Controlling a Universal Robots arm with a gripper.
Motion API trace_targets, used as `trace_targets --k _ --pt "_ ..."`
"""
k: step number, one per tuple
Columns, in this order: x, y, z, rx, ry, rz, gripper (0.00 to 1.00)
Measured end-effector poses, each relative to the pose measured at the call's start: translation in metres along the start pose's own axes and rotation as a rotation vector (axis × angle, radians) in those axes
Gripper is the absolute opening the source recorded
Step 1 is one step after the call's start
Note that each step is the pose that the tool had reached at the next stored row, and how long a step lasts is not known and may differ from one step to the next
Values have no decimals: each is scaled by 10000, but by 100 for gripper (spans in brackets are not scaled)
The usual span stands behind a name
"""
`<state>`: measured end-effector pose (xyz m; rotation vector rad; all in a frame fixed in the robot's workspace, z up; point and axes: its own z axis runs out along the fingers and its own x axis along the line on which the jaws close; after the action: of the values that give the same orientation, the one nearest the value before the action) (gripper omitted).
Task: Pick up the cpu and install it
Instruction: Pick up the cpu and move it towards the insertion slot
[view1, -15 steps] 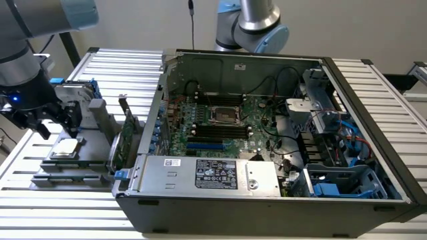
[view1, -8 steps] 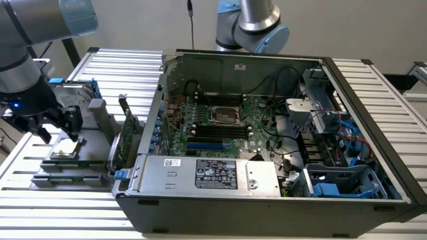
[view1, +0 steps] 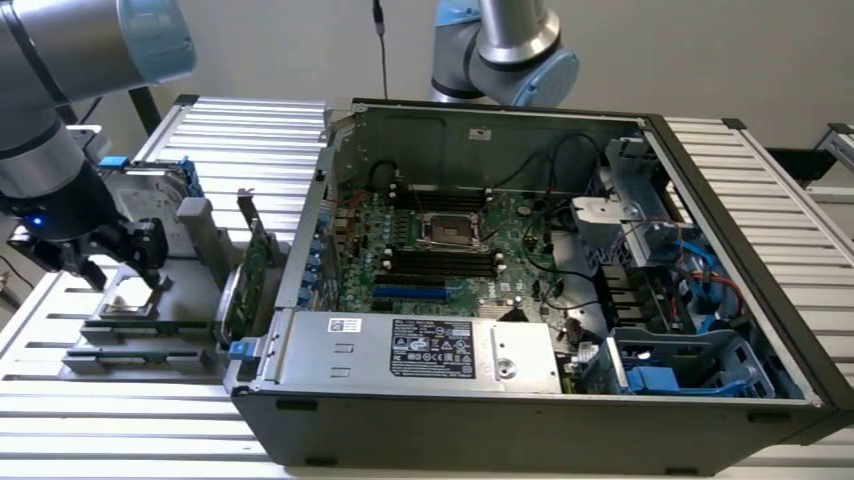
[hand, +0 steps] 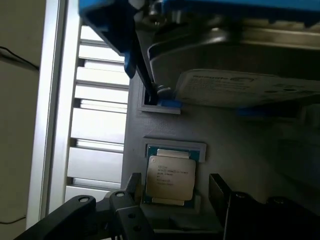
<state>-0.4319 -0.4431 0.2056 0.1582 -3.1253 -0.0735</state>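
One claw (hand: 175, 186) wide open, empty — wrist view: flanks cpu (hand: 170, 177); exterior view: over the cpu, left of the case.

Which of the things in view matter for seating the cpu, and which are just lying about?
For the job:
cpu in its holder, jaws open on either side of it
socket inside the case

Lying about:
hard drive
card standing beside the case
power supply
second arm behind the case
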Motion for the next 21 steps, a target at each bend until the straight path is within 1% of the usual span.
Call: trace_targets --k 5,8,12,14,21 --pt "0 -9 70 -17 4 0 65" --pt "0 -11 102 -39 13 2 65" --pt "0 -12 123 -90 27 15 65" --pt "-1 -12 133 -106 30 37 65" --pt "3 -13 155 -138 40 182 65"
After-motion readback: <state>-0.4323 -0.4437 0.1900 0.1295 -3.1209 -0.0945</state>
